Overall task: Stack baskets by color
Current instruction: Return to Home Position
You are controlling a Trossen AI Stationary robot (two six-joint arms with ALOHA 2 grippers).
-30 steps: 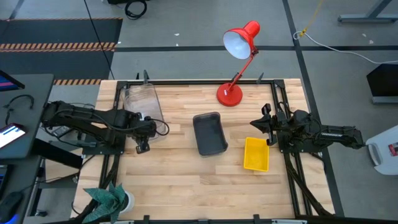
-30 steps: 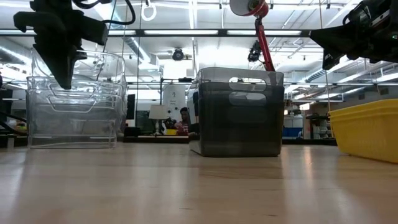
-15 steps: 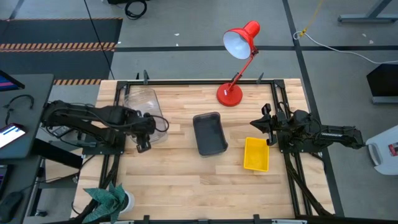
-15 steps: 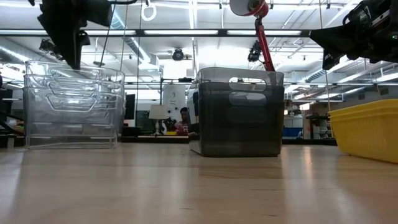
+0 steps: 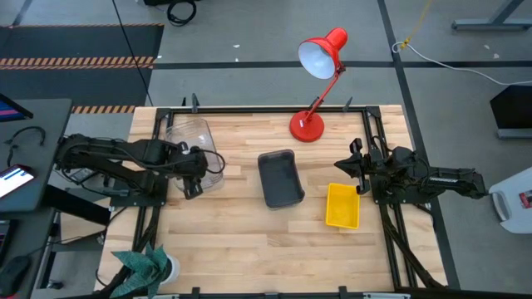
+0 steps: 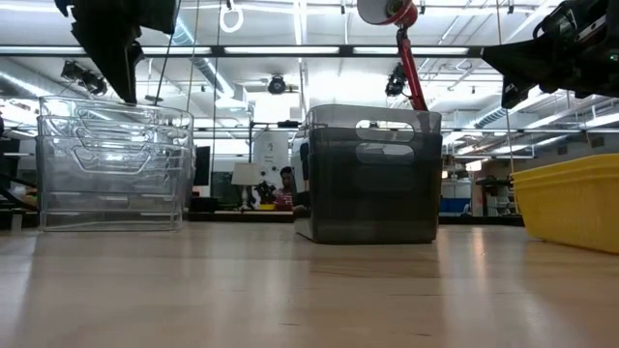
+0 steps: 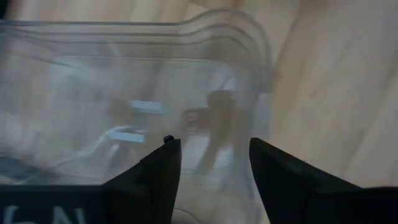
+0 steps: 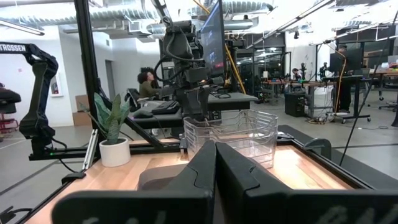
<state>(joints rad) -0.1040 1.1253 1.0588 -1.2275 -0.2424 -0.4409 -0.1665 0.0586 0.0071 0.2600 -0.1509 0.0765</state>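
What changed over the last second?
The left gripper let go of the top clear basket and rose above it, fingers open. That basket settled level into the clear stack. The right gripper, grey baskets, yellow baskets and lamp stayed put.

Bright yellow plastic bin (image 6: 571,203) cut off at low view's right edge; from above, my left gripper (image 5: 193,183) covers part of the clear stacked plastic bins (image 5: 187,133).

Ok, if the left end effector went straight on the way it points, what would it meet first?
Probably the stack of clear baskets; the left end effector points into it from close above.
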